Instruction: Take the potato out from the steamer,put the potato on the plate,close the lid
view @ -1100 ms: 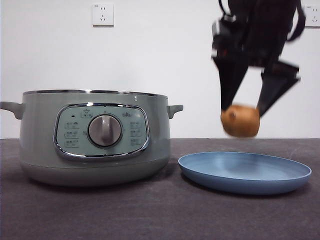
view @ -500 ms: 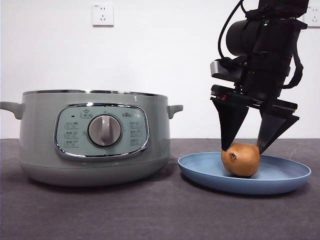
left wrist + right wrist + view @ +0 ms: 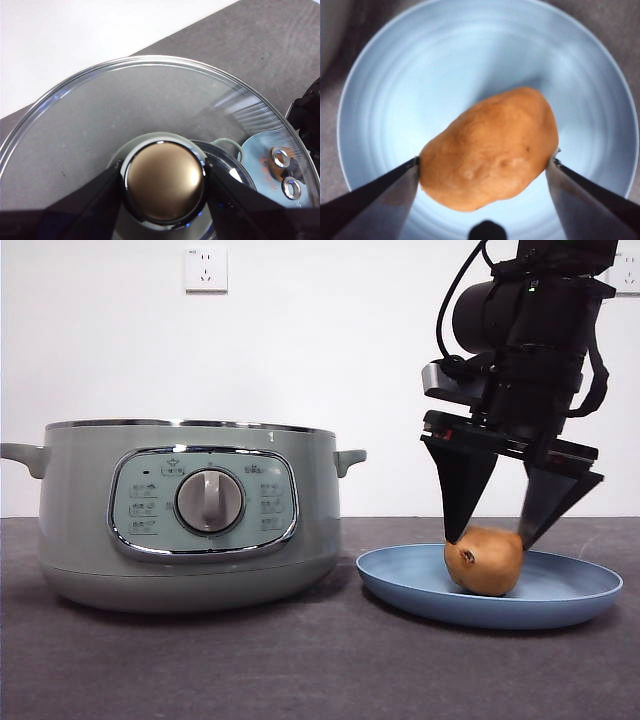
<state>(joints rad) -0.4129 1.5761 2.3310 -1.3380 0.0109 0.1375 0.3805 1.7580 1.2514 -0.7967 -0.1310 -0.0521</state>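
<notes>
The potato [image 3: 485, 559] rests on the plate [image 3: 580, 592], just beside the steamer [image 3: 190, 515], its long axis running diagonally between the right gripper [image 3: 489, 536] fingers [image 3: 380, 197], which are opening to release it. The left gripper [image 3: 164, 181] fingers clamp the lid [image 3: 90, 120] knob, held away from the steamer, above the dark worktop [image 3: 250, 660]. A white wall with an outlet [image 3: 206, 269] lies behind.

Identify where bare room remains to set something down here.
Free: the table strip before the steamer and plate, and the plate's rim areas. Crowded: plate centre, where the right gripper flanks the potato.
</notes>
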